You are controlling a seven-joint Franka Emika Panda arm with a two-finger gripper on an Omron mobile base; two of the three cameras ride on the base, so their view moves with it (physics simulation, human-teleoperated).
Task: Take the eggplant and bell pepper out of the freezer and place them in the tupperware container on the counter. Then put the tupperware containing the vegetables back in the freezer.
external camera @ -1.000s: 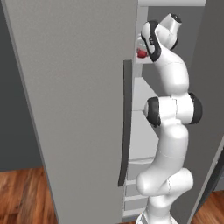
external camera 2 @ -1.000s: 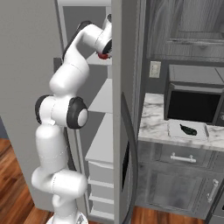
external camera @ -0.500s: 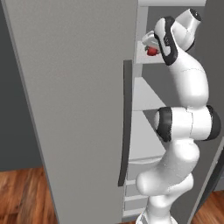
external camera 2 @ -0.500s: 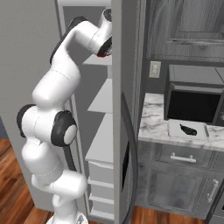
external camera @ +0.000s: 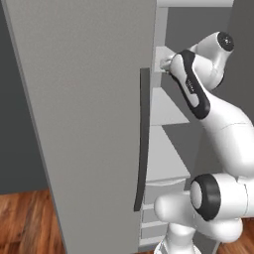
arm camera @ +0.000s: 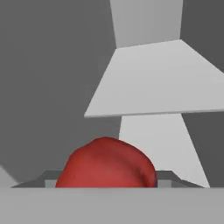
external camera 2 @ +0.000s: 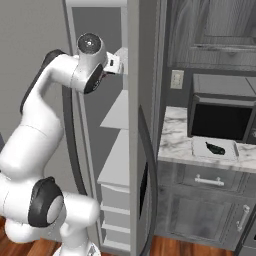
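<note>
Halfway through the loading: eggplant in, pepper in hand.

Your eggplant (external camera 2: 216,148) lies in the container (external camera 2: 199,148) on the counter (external camera 2: 172,135), at three o'clock from the open freezer (external camera 2: 133,125). The red pepper (arm camera: 106,162) sits between your gripper (external camera 2: 113,63) jaws, seemingly gripped, by the freezer shelves. Container's return is left.

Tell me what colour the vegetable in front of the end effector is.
Bright red: the bell pepper, clearest in the hand view.
</note>
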